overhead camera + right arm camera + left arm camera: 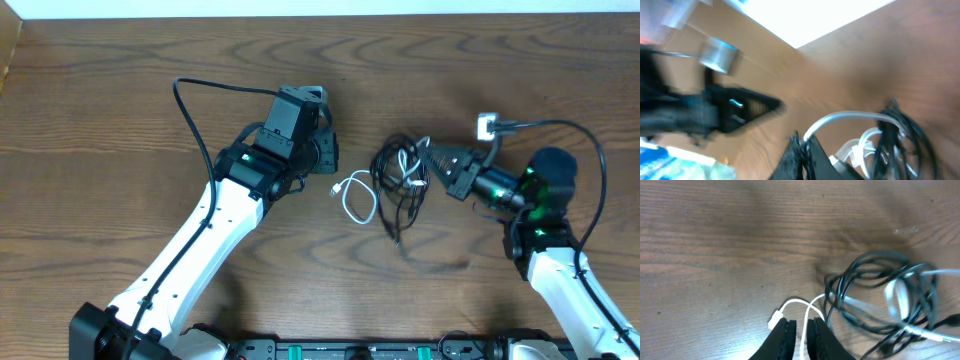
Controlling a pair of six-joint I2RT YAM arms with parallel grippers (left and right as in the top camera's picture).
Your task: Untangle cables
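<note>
Cables [400,195] hang in a dark tangle above the table [120,120] between the two arms, with a white cable [346,202] looping out just to the left of it. The left arm slants in from the near left, wrist bent down over that loop. The left end effector [801,327] shows only a narrow slit, the white cable showing through it, not pinched. The right end effector [432,160], fingers pressed together, points left into the tangle.
</note>
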